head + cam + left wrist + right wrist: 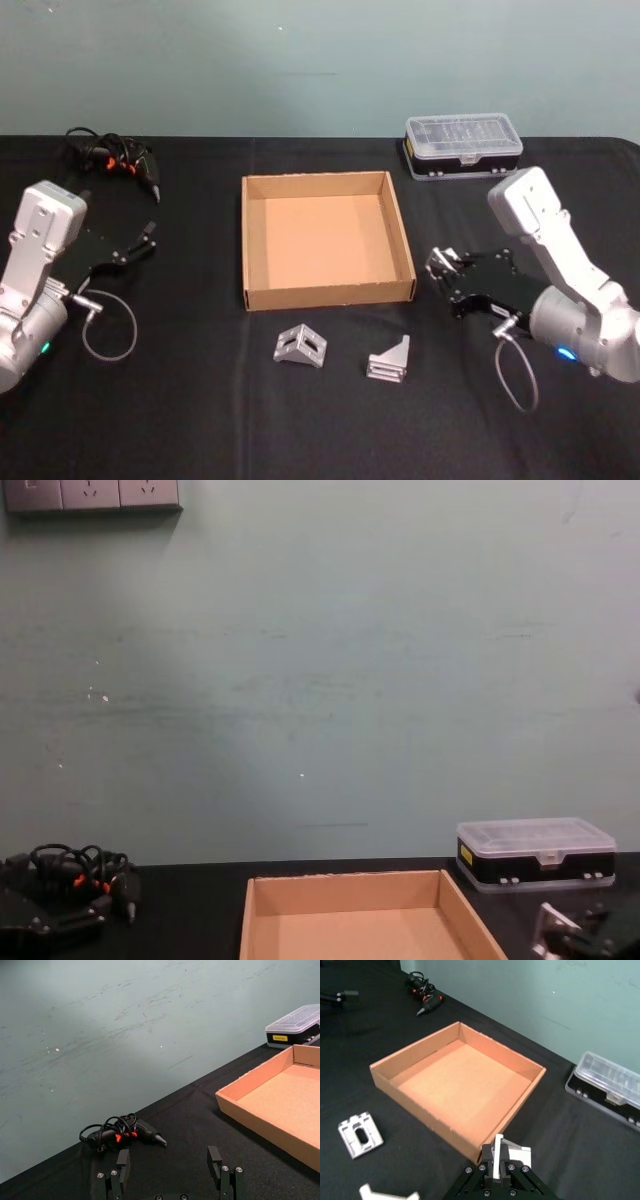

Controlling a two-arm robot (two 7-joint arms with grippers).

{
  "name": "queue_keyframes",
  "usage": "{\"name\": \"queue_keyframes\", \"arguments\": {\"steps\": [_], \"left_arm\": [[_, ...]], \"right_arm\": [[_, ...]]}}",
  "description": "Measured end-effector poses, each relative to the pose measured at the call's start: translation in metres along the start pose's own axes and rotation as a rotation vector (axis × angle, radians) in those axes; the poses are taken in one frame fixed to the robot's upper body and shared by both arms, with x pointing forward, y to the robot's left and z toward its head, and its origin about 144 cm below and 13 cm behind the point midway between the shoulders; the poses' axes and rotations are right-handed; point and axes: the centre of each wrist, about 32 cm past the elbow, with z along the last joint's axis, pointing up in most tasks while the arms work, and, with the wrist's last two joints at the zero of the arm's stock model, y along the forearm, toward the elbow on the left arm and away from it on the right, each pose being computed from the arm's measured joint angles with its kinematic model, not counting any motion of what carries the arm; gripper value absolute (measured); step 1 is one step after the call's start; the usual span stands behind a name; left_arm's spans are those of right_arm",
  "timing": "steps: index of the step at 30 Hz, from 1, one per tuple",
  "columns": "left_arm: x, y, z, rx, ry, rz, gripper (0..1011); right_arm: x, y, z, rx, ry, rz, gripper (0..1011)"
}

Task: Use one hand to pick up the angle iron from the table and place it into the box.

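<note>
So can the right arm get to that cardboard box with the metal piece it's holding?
Probably yes. The right gripper, shut on an angle iron, sits just beside the right wall of the box. The box is open on top with low walls, and nothing stands between them.

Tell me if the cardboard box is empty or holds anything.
Empty: the box floor is bare. Two brackets lie on the table before it; the right end effector holds a third bracket beside it.
</note>
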Motion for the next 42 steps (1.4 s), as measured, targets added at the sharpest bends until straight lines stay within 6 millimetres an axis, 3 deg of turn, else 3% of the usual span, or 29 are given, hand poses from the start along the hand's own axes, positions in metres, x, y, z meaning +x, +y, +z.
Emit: {"name": "queue_keyframes", "arguments": {"steps": [19, 42], "left_arm": [[0.000, 0.000, 0.000, 0.000, 0.000, 0.000, 1011], [0.000, 0.000, 0.000, 0.000, 0.000, 0.000, 1011]], "right_arm": [[0.007, 0.068, 0.031, 0.102, -0.026, 0.060, 80], [0.008, 0.141, 0.042, 0.047, -0.013, 0.107, 80]]}}
